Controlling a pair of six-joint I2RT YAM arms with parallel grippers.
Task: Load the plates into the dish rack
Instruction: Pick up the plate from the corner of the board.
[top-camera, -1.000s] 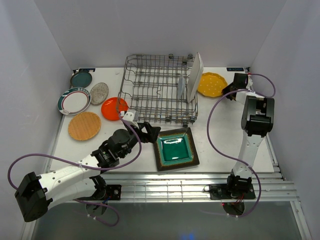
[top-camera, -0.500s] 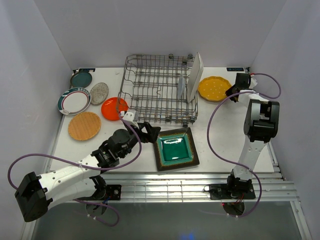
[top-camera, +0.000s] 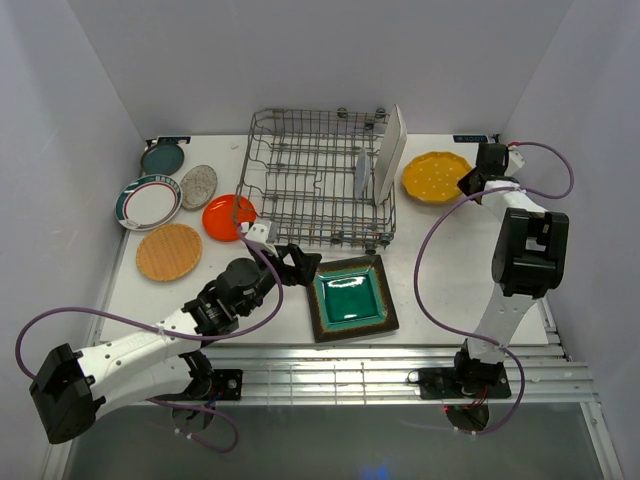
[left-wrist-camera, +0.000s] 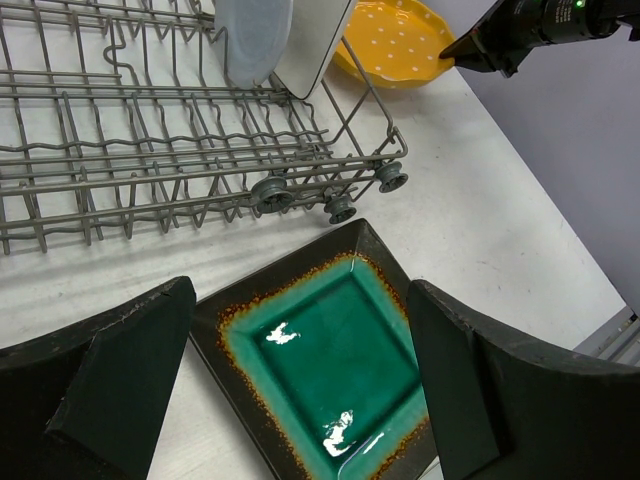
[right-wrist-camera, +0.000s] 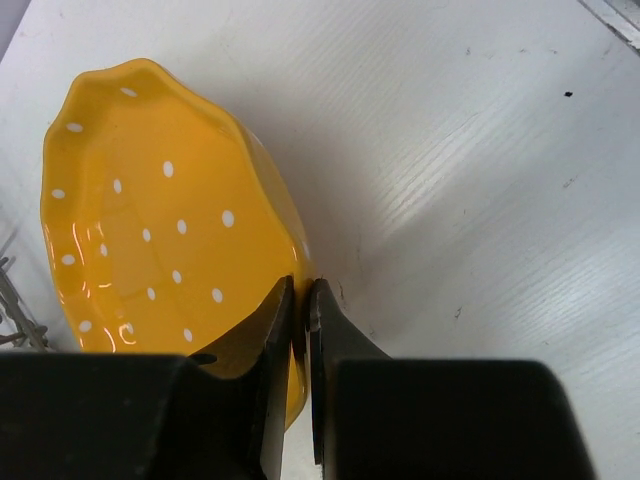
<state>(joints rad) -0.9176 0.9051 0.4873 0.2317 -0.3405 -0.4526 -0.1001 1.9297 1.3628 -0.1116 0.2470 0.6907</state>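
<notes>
The grey wire dish rack (top-camera: 300, 200) stands at the table's back centre, holding a white rectangular plate (top-camera: 390, 152) and a pale blue plate (top-camera: 361, 176) upright at its right end. My right gripper (top-camera: 468, 183) is shut on the rim of the yellow scalloped plate (top-camera: 432, 172) right of the rack; the wrist view shows the pinch (right-wrist-camera: 300, 292) on the yellow plate (right-wrist-camera: 150, 220). My left gripper (top-camera: 300, 266) is open, just left of the green-centred square plate (top-camera: 349, 296), which lies between its fingers in the wrist view (left-wrist-camera: 330, 355).
Left of the rack lie an orange plate (top-camera: 226, 217), a wood-tone plate (top-camera: 169, 251), a speckled grey plate (top-camera: 199, 186), a white teal-rimmed plate (top-camera: 148, 201) and a teal plate (top-camera: 163, 158). Walls close the left, back and right sides.
My right gripper has moved rightward and back, dragging the yellow plate with it away from the rack. The left arm has not moved.
</notes>
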